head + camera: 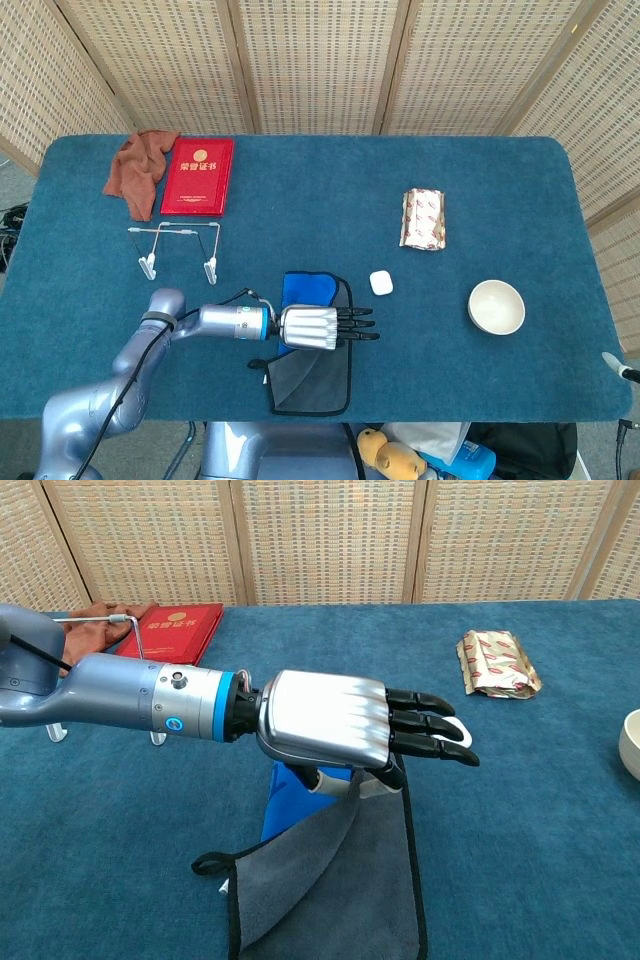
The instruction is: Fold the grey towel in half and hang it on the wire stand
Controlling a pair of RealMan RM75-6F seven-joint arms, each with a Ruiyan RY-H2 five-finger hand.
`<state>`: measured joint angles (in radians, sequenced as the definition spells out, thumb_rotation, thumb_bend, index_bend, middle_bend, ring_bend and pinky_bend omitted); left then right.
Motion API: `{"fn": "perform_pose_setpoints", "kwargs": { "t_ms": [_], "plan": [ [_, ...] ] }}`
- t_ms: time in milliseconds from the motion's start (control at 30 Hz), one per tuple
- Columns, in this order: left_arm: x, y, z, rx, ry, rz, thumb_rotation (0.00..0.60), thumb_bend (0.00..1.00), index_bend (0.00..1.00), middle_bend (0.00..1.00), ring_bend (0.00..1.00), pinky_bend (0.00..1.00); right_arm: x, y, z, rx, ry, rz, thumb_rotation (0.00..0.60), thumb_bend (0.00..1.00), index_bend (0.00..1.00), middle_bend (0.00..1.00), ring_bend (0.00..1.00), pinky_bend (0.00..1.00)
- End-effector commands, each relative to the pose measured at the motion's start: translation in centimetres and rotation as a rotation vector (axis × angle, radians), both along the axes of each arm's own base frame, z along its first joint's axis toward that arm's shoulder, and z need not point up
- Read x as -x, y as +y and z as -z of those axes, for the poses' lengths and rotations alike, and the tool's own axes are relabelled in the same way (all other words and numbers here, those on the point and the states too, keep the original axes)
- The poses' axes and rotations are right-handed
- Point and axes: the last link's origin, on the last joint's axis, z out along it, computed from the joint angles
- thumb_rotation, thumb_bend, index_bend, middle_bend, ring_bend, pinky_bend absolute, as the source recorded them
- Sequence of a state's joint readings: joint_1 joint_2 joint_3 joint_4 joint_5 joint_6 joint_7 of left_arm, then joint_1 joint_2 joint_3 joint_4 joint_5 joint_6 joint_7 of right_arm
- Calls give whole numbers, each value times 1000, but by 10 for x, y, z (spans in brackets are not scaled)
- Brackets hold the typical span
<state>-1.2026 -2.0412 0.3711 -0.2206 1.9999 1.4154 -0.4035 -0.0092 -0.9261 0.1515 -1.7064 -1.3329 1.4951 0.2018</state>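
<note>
The grey towel [318,372] [350,890] lies near the table's front edge, with a blue underside [305,290] [300,805] showing at its far end. My left hand [318,328] [345,725] hovers palm down over the towel and pinches its left edge between thumb and a finger, lifting that edge off the table and across to the right. Its other fingers [430,725] stretch straight out to the right. The wire stand [178,248] [95,625] stands to the left, behind the forearm. My right hand is out of both views but for a fingertip at the head view's right edge.
A red booklet [198,176] and a rust cloth [137,168] lie at the back left. A white earbud case [381,283], a foil packet [423,218] and a white bowl [497,306] sit to the right.
</note>
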Motion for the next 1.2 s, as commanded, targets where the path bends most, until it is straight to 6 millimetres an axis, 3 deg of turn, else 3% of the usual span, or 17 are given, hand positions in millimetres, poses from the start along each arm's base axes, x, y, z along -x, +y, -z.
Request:
{"fn": "perform_pose_setpoints", "kwargs": {
  "t_ms": [33, 100, 133, 200, 367, 567, 700, 833, 1033, 1200],
  "plan": [
    [-1, 0, 2, -2, 4, -1, 600, 392, 531, 0, 0, 0, 0, 0, 0, 1, -2, 1, 600, 0, 0, 0, 0, 0],
    [-2, 1, 3, -8, 10, 4, 600, 378, 179, 0, 0, 0, 1, 0, -1, 1, -3, 2, 600, 0, 0, 0, 0, 0],
    [-3, 1, 4, -12, 15, 7, 600, 374, 59, 0, 0, 0, 1, 0, -1, 1, -4, 3, 600, 0, 0, 0, 0, 0],
    [-4, 1, 5, -16, 12, 2, 600, 373, 0, 0, 0, 0, 1, 0, -2, 3, -5, 4, 600, 0, 0, 0, 0, 0],
    [-7, 4, 2, -25, -7, -5, 600, 371, 0, 0, 0, 0, 2, 0, -2, 2, -7, 6, 600, 0, 0, 0, 0, 0],
    [-2, 7, -19, 0, -48, -10, 600, 371, 0, 0, 0, 0, 2, 1, -2, -2, -9, 3, 600, 0, 0, 0, 0, 0],
    [18, 7, -44, 43, -46, -8, 600, 373, 6, 0, 0, 0, 1, 2, -2, -1, -10, -1, 600, 0, 0, 0, 0, 0],
    [49, 0, -68, 101, -37, -65, 600, 373, 99, 0, 0, 4, -1, 4, -2, -1, -9, -11, 600, 0, 0, 0, 0, 0],
    [82, -16, -81, 163, -44, -201, 600, 372, 228, 0, 0, 8, -5, 6, 0, -8, -6, -28, 600, 0, 0, 0, 0, 0],
    [95, -26, -78, 177, -47, -262, 600, 366, 258, 0, 0, 7, -9, 8, 1, -12, -4, -40, 600, 0, 0, 0, 0, 0]
  ]
}}
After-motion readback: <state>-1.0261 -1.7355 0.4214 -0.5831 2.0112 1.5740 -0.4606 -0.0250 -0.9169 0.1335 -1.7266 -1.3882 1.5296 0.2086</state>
